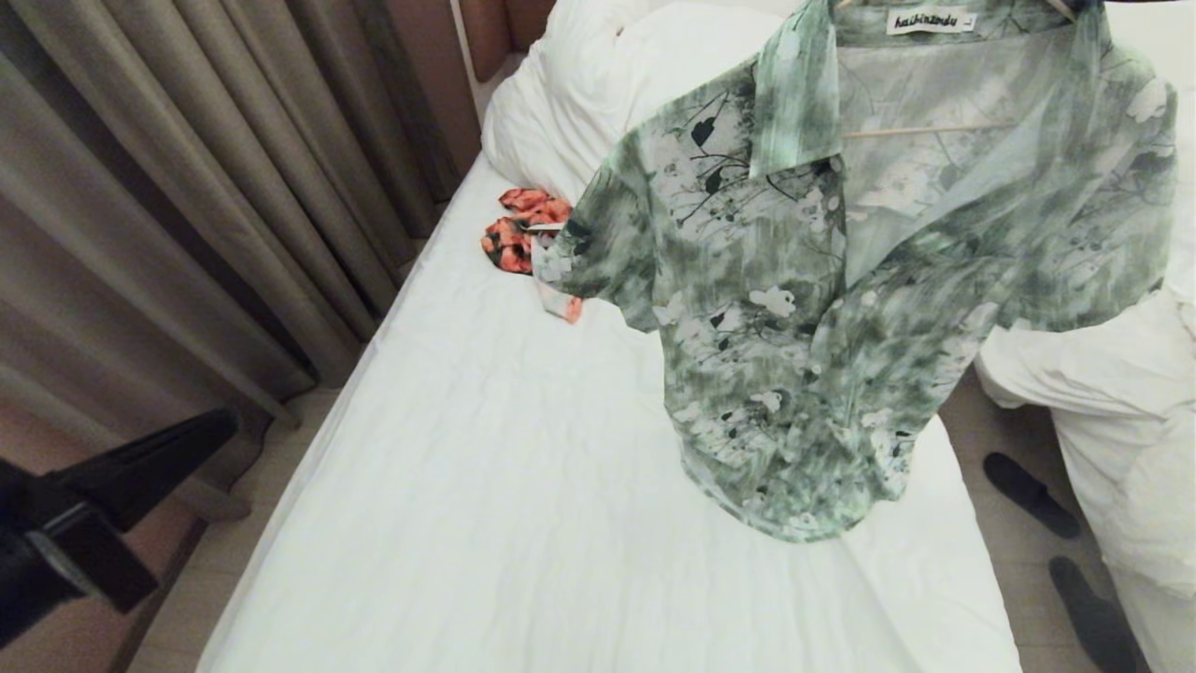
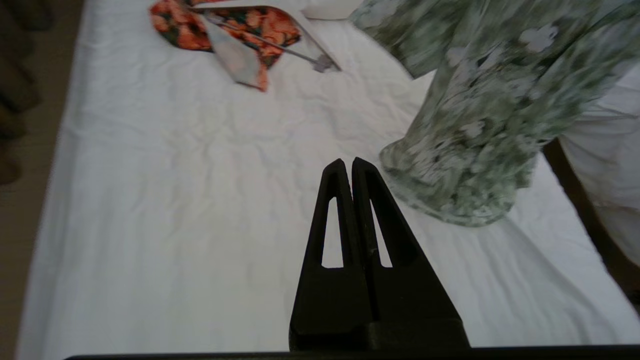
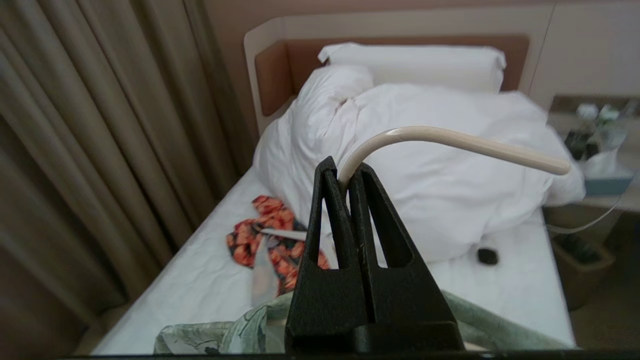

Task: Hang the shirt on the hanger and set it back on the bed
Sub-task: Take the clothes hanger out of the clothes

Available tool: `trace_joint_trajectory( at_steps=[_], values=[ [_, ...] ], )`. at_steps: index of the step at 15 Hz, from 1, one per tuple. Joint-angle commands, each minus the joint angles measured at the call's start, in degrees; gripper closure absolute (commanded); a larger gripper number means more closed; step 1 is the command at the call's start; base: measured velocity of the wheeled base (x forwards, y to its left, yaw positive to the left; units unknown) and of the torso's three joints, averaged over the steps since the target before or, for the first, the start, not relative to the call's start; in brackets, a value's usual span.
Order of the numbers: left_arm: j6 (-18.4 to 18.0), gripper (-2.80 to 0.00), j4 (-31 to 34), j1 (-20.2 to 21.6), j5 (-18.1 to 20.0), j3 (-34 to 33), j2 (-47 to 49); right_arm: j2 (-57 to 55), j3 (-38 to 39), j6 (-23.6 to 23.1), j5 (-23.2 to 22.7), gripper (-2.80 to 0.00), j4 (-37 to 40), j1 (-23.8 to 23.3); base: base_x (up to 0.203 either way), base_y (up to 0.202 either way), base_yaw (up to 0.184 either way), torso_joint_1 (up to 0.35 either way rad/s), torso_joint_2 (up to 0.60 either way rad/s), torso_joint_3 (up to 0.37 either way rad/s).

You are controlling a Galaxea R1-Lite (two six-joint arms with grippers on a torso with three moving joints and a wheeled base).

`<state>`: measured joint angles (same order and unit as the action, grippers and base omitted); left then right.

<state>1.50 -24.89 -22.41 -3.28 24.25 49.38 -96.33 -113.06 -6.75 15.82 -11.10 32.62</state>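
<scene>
Shirt (image 1: pixel 822 308) hangs on hanger (image 3: pixel 450 142) over bed (image 1: pixel 486 505), right of centre, its hem just above sheet. My right gripper (image 3: pixel 345 175) pinches hanger hook above shirt. My left gripper (image 2: pixel 348 165) left of hem, over sheet. Floral garment (image 1: pixel 519 234) behind, left of shirt, before pillow heap (image 3: pixel 400 150). Neighbouring bed (image 1: pixel 1121 411) right.

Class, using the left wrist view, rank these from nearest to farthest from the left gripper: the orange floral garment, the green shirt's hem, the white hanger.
From the left gripper:
1. Shirt hem, just beside the fingertips.
2. White hanger, up the bed.
3. Orange garment, farther still, though it overlaps the hanger.
</scene>
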Motion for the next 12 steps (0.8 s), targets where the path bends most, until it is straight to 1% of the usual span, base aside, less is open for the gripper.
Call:
trace_joint_trajectory(
  at_steps=[1,2,4,6,9,11,12],
  values=[
    [0.50,0.00,-2.59,-2.33,0.02,3.40,11.29,-0.68,0.20,0.70,0.12,0.00,0.88,-0.30,0.000,0.000,0.000,0.000,0.00,0.000],
    [0.79,0.00,-4.71,-3.66,0.04,5.16,15.34,-1.64,0.21,1.72,0.13,0.00,1.20,-0.36,0.000,0.000,0.000,0.000,0.00,0.000],
    [1.19,0.00,-9.73,-5.95,0.02,9.48,23.10,-3.43,0.27,2.27,0.20,0.00,1.31,-0.26,0.000,0.000,0.000,0.000,0.00,0.000],
    [1.44,0.00,-13.70,-8.31,0.01,16.21,30.21,-5.51,0.21,2.36,0.26,0.00,1.17,-0.28,0.000,0.000,0.000,0.000,0.00,0.000],
    [2.01,0.00,-15.24,-12.16,0.14,25.13,38.09,-7.92,0.16,2.45,0.26,0.00,0.73,-0.28,0.000,0.000,0.000,0.000,0.00,0.000],
    [3.92,0.00,-15.40,-15.03,0.83,29.73,43.12,-8.35,0.12,2.54,0.17,0.00,0.73,-0.28,0.000,0.000,0.000,0.000,0.00,0.000],
    [4.79,0.00,-15.42,-16.71,2.10,31.63,45.70,-8.44,-0.10,2.54,0.09,0.00,0.73,-0.28,0.000,0.000,0.000,0.000,0.00,0.000]
  ],
)
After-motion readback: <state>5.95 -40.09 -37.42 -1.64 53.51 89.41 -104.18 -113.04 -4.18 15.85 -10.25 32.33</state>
